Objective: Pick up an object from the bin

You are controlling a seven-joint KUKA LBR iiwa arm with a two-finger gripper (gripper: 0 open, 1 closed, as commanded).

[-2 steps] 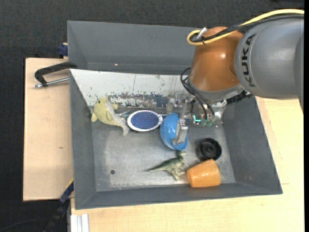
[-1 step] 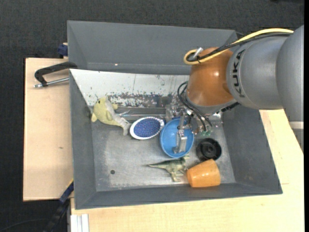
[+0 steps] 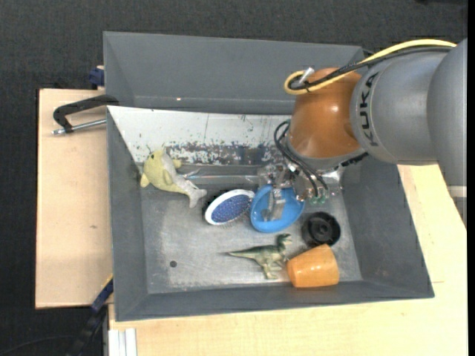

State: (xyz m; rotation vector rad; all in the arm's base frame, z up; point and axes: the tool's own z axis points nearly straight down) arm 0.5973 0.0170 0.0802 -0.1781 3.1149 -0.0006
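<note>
Now the gripper (image 3: 279,199) hangs low over the blue dish (image 3: 261,215), blue oval brush (image 3: 226,208) just left of it, black cap (image 3: 321,229) right; grip width, can't tell.

Looks like a robot lab: a big grey arm (image 3: 415,102) over a metal bin (image 3: 223,61) with a toy dinosaur (image 3: 261,255) (dark carpet (image 3: 223,6) around).

A small round blue dish (image 3: 261,216) lies open side up on the bin (image 3: 171,232) floor, right of centre, just beside an oval blue-and-white brush (image 3: 227,207).
</note>
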